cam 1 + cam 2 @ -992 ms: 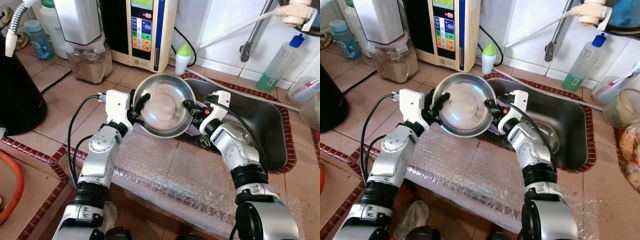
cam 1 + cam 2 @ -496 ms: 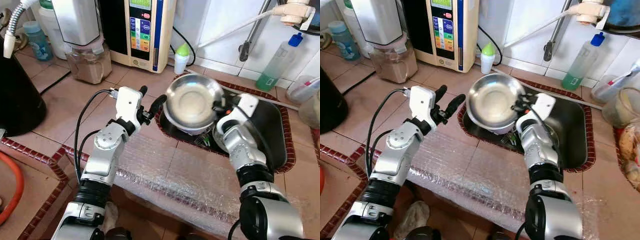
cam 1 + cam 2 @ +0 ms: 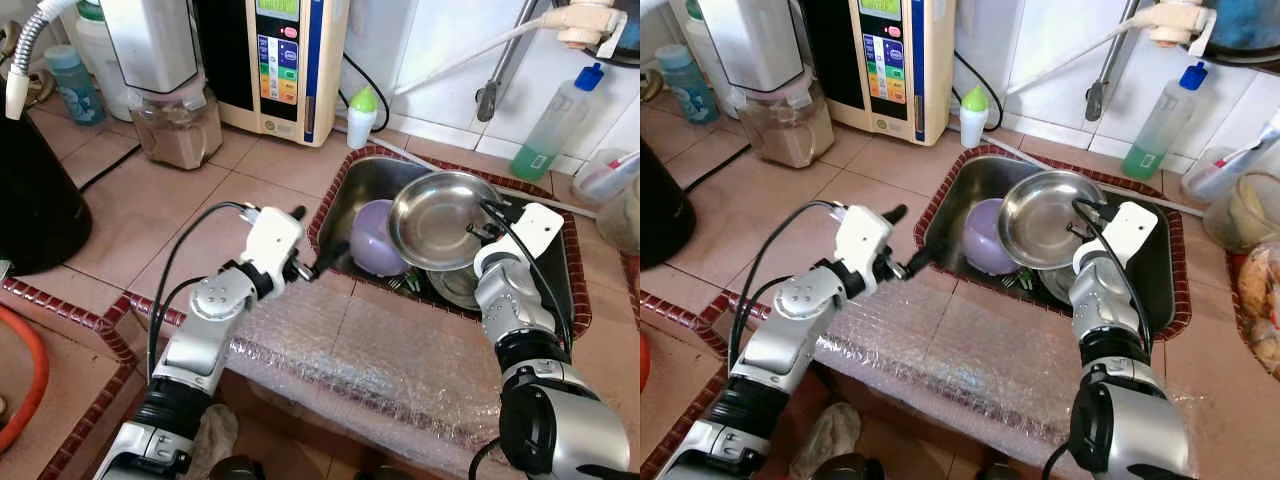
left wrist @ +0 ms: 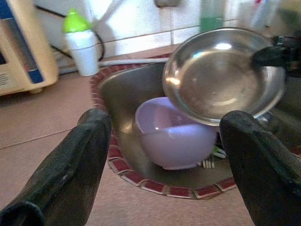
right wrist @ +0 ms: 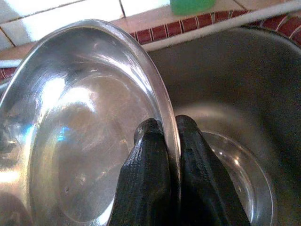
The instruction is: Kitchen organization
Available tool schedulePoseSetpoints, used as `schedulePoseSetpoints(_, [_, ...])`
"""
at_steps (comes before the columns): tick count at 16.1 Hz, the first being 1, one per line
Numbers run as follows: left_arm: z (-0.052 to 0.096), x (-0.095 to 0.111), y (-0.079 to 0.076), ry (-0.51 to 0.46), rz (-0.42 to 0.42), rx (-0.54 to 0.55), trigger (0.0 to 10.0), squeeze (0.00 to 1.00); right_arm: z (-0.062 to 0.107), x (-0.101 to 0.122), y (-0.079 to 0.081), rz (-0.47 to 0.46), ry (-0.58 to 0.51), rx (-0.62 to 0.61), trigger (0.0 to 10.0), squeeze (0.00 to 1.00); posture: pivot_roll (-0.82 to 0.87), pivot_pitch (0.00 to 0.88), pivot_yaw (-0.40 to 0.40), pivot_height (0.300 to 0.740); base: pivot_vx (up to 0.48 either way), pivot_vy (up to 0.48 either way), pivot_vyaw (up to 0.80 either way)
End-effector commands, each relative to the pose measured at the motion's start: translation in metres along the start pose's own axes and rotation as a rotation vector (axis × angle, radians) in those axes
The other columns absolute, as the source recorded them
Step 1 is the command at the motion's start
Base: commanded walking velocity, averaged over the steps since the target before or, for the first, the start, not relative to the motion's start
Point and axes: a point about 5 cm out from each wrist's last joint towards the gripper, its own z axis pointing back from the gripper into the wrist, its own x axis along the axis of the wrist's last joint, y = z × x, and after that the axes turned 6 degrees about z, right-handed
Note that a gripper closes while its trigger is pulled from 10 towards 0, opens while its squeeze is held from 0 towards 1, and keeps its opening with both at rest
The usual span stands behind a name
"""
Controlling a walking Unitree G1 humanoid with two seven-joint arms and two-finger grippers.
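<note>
A shiny steel bowl [image 3: 440,220] hangs tilted over the sink [image 3: 548,280]. My right gripper [image 3: 485,232] is shut on its rim, and the two black fingers [image 5: 150,165] pinch the edge in the right wrist view. A lilac bowl [image 3: 372,238] lies in the sink just under the steel one, with a glass lid or dish [image 5: 240,179] at the sink bottom. My left gripper [image 3: 315,240] stands open at the sink's near left edge, holding nothing. Its fingers [image 4: 80,165] frame both bowls in the left wrist view.
A cream water appliance [image 3: 290,60], a blender jar [image 3: 180,120] and a small green-capped bottle [image 3: 362,112] stand on the tiled counter behind. A green soap bottle [image 3: 555,125] stands by the tap pipe [image 3: 500,60]. Bubble wrap [image 3: 380,350] covers the counter's front edge.
My right gripper has carried the steel bowl rightward and lowered it over the sink. The left gripper let go of the bowl, opened and drew back to the sink's left edge.
</note>
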Motion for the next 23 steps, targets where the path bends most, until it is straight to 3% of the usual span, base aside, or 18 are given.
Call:
schedulePoseSetpoints(1, [0.001,0.0,-0.002,0.018,-0.031,-0.014,10.0,1.0,-0.001,0.001,0.004,-0.004,-0.002,0.012,10.0,0.0,-0.01,0.0,-0.012,0.74,0.0,0.0,0.0])
schedulePoseSetpoints(2, [0.001,-0.002,-0.002,0.038,-0.063,-0.027,10.0,1.0,0.0,-0.002,0.007,0.0,0.003,0.015,10.0,0.71,-0.01,0.0,-0.013,0.74,0.0,0.0,0.0])
schedulePoseSetpoints(3, [0.001,-0.003,-0.003,0.052,-0.079,-0.036,10.0,1.0,0.0,-0.004,0.008,-0.012,0.012,0.012,10.0,1.0,0.0,0.0,-0.012,0.74,0.0,0.0,0.0])
schedulePoseSetpoints(9, [0.003,-0.008,-0.009,0.079,-0.086,-0.073,10.0,1.0,0.0,-0.01,0.002,-0.029,0.027,-0.032,10.0,1.0,-0.01,0.0,-0.005,0.74,0.0,0.0,0.0])
schedulePoseSetpoints(11, [0.002,-0.007,-0.009,0.069,-0.094,-0.077,10.0,1.0,0.001,-0.001,0.0,-0.035,-0.06,-0.015,10.0,1.0,0.0,0.0,-0.007,0.74,0.0,0.0,0.0])
schedulePoseSetpoints(14, [0.003,-0.006,-0.008,0.06,-0.097,-0.055,10.0,1.0,0.005,0.006,0.008,0.04,-0.143,0.05,10.0,1.0,-0.01,0.0,-0.007,0.74,0.0,0.0,0.0])
schedulePoseSetpoints(17, [0.005,0.002,0.001,-0.021,-0.058,0.077,10.0,1.0,0.015,0.017,0.01,0.178,-0.292,0.108,10.0,1.0,-0.01,0.0,-0.006,0.74,0.0,0.0,0.0])
schedulePoseSetpoints(20, [0.017,-0.011,0.008,-0.016,0.016,0.265,10.0,1.0,0.031,-0.001,0.008,0.296,-0.327,0.194,10.0,1.0,0.0,0.0,-0.016,0.74,0.0,0.0,0.0])
schedulePoseSetpoints(21, [0.019,-0.013,0.008,-0.028,0.032,0.308,10.0,1.0,0.036,-0.008,0.005,0.294,-0.323,0.192,10.0,1.0,0.0,0.0,-0.013,0.74,0.0,0.0,0.0])
schedulePoseSetpoints(22, [0.025,-0.016,0.009,-0.031,0.005,0.383,10.0,0.95,0.046,-0.01,0.002,0.309,-0.356,0.181,10.0,1.0,0.01,0.0,-0.003,0.74,0.0,0.0,0.0])
schedulePoseSetpoints(23, [0.029,-0.018,0.011,-0.018,-0.006,0.428,10.0,0.0,0.051,-0.009,0.003,0.312,-0.377,0.184,10.0,1.0,0.01,0.0,0.002,0.74,0.0,0.0,0.0])
